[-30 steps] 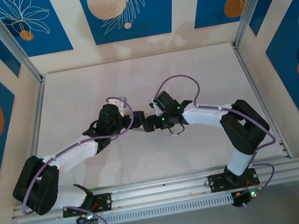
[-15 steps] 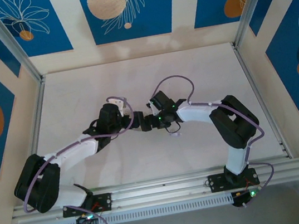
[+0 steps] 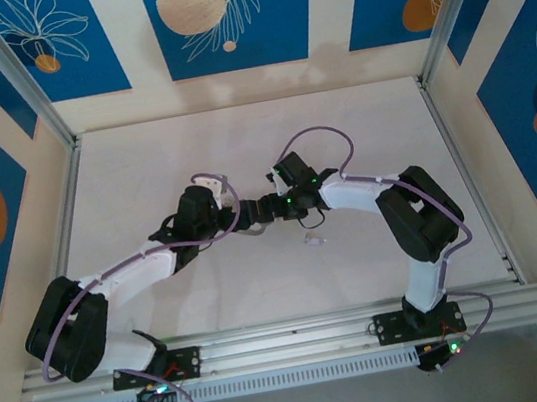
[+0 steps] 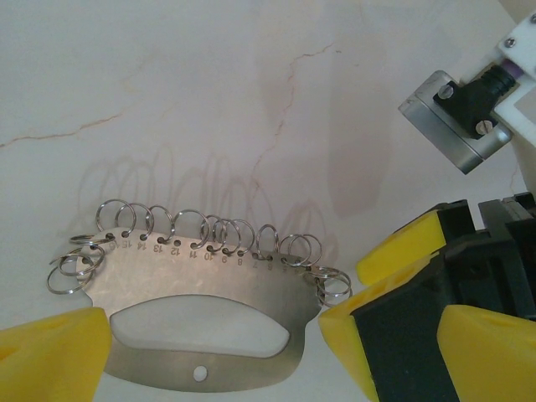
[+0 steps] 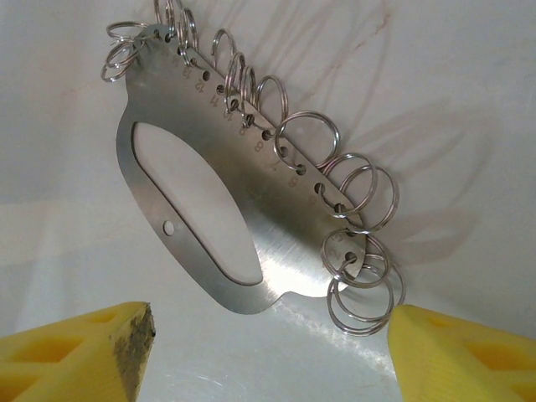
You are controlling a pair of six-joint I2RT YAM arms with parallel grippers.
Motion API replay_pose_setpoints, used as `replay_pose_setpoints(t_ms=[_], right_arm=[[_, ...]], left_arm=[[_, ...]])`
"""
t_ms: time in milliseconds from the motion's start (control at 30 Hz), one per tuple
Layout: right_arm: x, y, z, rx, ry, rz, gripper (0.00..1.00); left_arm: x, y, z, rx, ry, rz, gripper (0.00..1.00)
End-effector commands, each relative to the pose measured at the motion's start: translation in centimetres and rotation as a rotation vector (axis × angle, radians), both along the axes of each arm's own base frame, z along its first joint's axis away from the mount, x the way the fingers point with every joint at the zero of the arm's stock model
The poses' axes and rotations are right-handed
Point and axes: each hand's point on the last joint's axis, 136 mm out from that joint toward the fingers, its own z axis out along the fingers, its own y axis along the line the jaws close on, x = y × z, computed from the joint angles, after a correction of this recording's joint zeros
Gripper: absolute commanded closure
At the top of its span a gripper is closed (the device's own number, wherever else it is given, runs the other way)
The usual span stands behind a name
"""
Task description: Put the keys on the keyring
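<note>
Right gripper (image 5: 272,327), pads apart, newly shifted to keyring (image 4: 201,272) beside left gripper (image 3: 238,216) (grip: cannot tell); lilac key (image 3: 313,240) left behind near tabletop (image 3: 144,179) centre, unthreaded

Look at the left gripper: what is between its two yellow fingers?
In the left wrist view, the keyring lies between the left gripper's fingers, and beside it a finger of the right gripper.

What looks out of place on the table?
One tiny lilac piece, probably a key, lies alone on the table. It is apart from the keyring, not threaded on it like the silvery rings.
</note>
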Motion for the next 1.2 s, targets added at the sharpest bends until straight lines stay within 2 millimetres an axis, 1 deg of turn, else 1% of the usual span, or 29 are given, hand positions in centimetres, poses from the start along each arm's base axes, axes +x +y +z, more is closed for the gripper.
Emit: replay_pose_setpoints(t_ms=[0,100,233,367,533,633,800,1000,1100,1167], right_arm=[[-0.9,0.5,0.5,0.028,0.028,0.024,0.26],[-1.9,0.2,0.3,0.027,0.037,0.024,0.26],[-3.2,0.0,-0.5,0.022,0.062,0.027,0.26],[-3.4,0.2,-1.0,0.019,0.071,0.031,0.26],[-2.6,0.9,-1.0,0.016,0.060,0.042,0.27],[-1.8,1.1,-0.7,0.012,0.044,0.048,0.27],[-0.4,1.3,-0.4,0.010,0.030,0.052,0.27],[0.7,1.4,-0.2,0.010,0.020,0.047,0.27],[0.7,1.3,0.3,0.017,0.016,0.047,0.27],[0.3,1.1,0.6,0.021,0.016,0.049,0.27]], left_arm=[[0.5,0.4,0.6,-0.001,-0.027,0.015,0.00],[0.5,0.4,0.6,0.001,-0.028,0.018,0.00],[0.5,0.5,0.5,0.000,-0.028,0.019,0.00],[0.5,0.4,0.4,0.001,-0.026,0.016,0.00],[0.6,0.4,0.4,0.000,-0.025,0.019,0.00],[0.6,0.4,0.4,-0.004,-0.023,0.021,0.00],[0.5,0.4,0.3,-0.004,-0.021,0.019,0.00],[0.5,0.4,0.2,-0.004,-0.021,0.018,0.00],[0.4,0.4,0.3,-0.005,-0.022,0.019,0.00],[0.4,0.5,0.3,-0.005,-0.023,0.018,0.00]])
